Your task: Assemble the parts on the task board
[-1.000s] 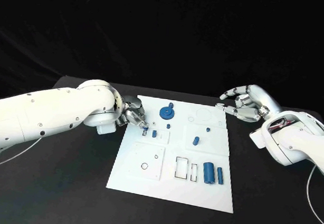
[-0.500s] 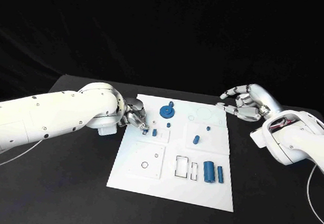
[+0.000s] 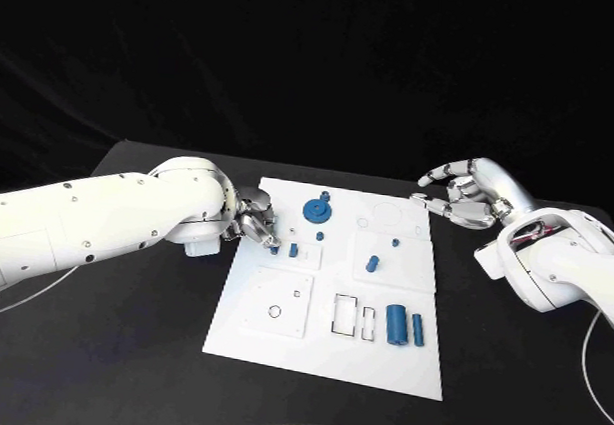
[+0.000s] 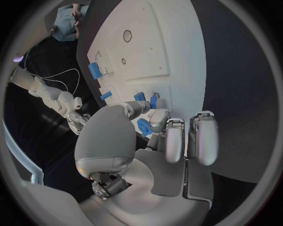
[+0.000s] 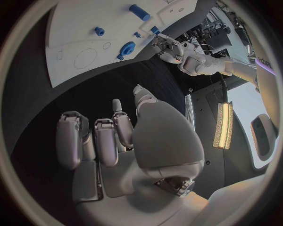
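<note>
The white task board [image 3: 283, 331] lies in the middle of the table. My left hand [image 3: 253, 223] is at the board's left edge, where thumb and a finger pinch a small blue peg [image 3: 273, 249] low over the board. In the left wrist view that peg [image 4: 154, 100] sits at my fingertips [image 4: 158, 113]. Another small peg [image 3: 293, 251] stands just beside it. A blue gear [image 3: 314, 212] lies near the far edge. Two blue cylinders [image 3: 396, 325] lie side by side toward the near right. My right hand [image 3: 461, 196] hovers off the board's far right corner, fingers loosely curved, holding nothing.
A short blue peg [image 3: 371, 265] and a small blue stud [image 3: 392, 246] sit on the board's right half. Outlined slots [image 3: 344, 316] and a small ring mark [image 3: 274, 311] show on the near part. Bare black table [image 3: 123, 327] flanks the board.
My left hand has edged slightly toward the board's near side, carrying the small peg with it. The right hand has stayed in place.
</note>
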`<action>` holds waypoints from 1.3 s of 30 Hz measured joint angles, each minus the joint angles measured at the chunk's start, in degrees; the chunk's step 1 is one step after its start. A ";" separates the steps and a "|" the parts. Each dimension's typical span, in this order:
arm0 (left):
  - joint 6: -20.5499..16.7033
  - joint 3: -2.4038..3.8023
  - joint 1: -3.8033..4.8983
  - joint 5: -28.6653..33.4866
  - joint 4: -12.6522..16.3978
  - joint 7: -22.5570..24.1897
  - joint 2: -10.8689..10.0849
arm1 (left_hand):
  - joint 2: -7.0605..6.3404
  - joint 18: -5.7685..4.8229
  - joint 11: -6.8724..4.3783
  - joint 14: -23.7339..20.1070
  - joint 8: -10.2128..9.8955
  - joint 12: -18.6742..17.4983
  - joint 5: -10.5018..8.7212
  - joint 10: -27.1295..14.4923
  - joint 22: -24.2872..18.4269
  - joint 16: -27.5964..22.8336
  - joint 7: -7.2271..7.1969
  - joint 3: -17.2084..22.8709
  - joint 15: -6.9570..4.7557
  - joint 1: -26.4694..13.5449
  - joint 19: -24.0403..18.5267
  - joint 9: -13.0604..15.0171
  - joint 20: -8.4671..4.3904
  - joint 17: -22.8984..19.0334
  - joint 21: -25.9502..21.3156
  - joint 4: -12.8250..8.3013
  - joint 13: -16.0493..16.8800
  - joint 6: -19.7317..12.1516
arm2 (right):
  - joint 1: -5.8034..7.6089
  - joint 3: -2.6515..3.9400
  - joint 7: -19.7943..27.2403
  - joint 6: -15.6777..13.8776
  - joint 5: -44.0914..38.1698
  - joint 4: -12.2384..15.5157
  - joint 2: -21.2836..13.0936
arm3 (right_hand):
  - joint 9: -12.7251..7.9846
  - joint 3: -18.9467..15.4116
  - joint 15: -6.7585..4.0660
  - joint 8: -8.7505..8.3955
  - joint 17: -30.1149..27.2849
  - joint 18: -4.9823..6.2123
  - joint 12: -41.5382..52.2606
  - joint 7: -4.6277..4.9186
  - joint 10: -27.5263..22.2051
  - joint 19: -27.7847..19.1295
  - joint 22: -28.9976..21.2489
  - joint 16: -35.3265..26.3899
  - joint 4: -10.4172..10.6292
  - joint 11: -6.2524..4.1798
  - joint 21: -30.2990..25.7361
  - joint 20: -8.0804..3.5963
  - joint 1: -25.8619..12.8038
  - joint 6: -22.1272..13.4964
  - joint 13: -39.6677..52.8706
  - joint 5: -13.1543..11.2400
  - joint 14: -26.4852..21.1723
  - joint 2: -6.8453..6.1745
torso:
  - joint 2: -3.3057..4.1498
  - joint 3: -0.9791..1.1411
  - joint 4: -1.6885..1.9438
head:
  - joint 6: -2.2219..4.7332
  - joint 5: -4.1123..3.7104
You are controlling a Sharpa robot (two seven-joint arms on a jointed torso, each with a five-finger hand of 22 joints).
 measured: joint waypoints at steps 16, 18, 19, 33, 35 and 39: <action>1.23 -0.01 -0.01 -0.25 -0.16 -0.73 0.10 | -0.60 0.00 -0.21 0.00 0.04 0.21 0.29 0.20 0.00 0.00 -0.31 0.77 0.00 -0.60 0.00 -0.06 0.00 0.00 0.00 -0.77 0.23 0.48 | -0.01 0.00 0.02 0.00 0.00 0.00 0.01 | 0.04 0.00 0.00 0.00 -0.01 0.00 0.00 0.00 0.00 0.00 -0.01 0.00 0.00 0.00 0.00 0.00 0.00 0.00 -0.01 0.00 0.00 0.00 | -0.02 0.00 0.01 | -0.12 -0.07; 1.29 -0.01 -0.01 -0.26 -0.16 -0.76 0.11 | -0.60 0.00 -0.21 0.00 0.04 0.21 0.29 0.20 0.00 0.00 -0.31 0.78 0.00 -0.60 0.00 -0.06 0.00 0.00 0.00 -0.77 0.23 0.48 | -0.01 0.00 0.02 0.00 0.00 -0.01 0.00 | 0.04 0.00 0.00 0.00 -0.01 0.00 0.00 0.00 0.00 0.00 -0.01 0.00 0.00 0.00 0.00 0.00 0.00 0.00 -0.01 0.00 0.00 0.00 | -0.02 0.00 0.01 | -0.12 -0.08; 1.31 -0.01 -0.01 -0.27 -0.16 -0.77 0.12 | -0.61 0.00 -0.20 0.00 0.03 0.21 0.29 0.20 0.00 0.00 -0.31 0.77 0.00 -0.61 0.00 -0.05 0.00 0.00 0.00 -0.77 0.23 0.49 | -0.01 0.00 0.03 0.00 0.00 -0.01 0.00 | 0.04 0.00 0.00 0.00 -0.01 0.00 0.00 0.00 0.00 0.00 -0.01 0.00 0.00 0.00 0.00 0.00 0.00 0.00 -0.01 0.00 0.00 0.00 | -0.02 0.01 0.01 | -0.12 -0.09; 1.47 -0.02 0.02 -0.40 -0.36 -1.10 0.62 | -0.67 0.00 0.00 0.00 0.04 0.21 0.53 0.41 0.00 0.00 -0.43 0.77 0.00 -0.99 0.00 0.15 0.00 0.04 0.00 -0.77 0.36 0.97 | -0.01 0.00 0.05 0.01 0.00 0.04 -0.01 | 0.04 0.00 0.00 0.45 -0.01 0.00 0.00 -0.21 0.00 0.00 -0.02 -0.22 0.00 0.00 -0.34 0.00 0.00 -0.21 -0.02 0.00 0.00 0.00 | 0.01 0.02 -0.02 | -0.06 -0.10; 1.53 -0.06 0.04 -0.41 -0.48 -1.17 0.76 | -0.75 0.00 0.00 0.00 0.30 0.21 0.53 0.41 0.00 0.00 -0.43 0.77 0.00 -1.20 0.00 0.14 0.00 0.05 0.00 -0.77 0.36 0.99 | -0.01 0.00 0.05 0.01 0.00 0.05 -0.03 | 0.03 0.00 0.00 0.45 -0.01 0.00 0.00 -0.21 0.00 0.00 -0.02 -0.22 0.00 0.00 -0.34 0.00 0.00 -0.21 -0.02 0.00 0.00 0.00 | 0.01 0.01 -0.03 | -0.13 -0.10; 1.65 -0.11 0.06 -0.40 -0.76 -1.30 1.07 | -0.98 0.00 0.00 0.00 0.48 0.21 0.86 0.41 0.00 0.00 -0.51 0.77 0.00 -1.44 0.00 0.13 0.00 0.04 0.00 -0.77 0.35 1.09 | -0.01 0.00 0.05 0.01 0.01 0.08 -0.07 | 0.03 0.00 0.00 0.45 -0.01 0.00 0.00 -0.21 0.00 0.00 -0.03 -0.22 0.00 0.00 -0.34 0.00 0.00 -0.21 -0.02 0.00 0.00 0.00 | 0.03 0.03 -0.03 | -0.20 -0.10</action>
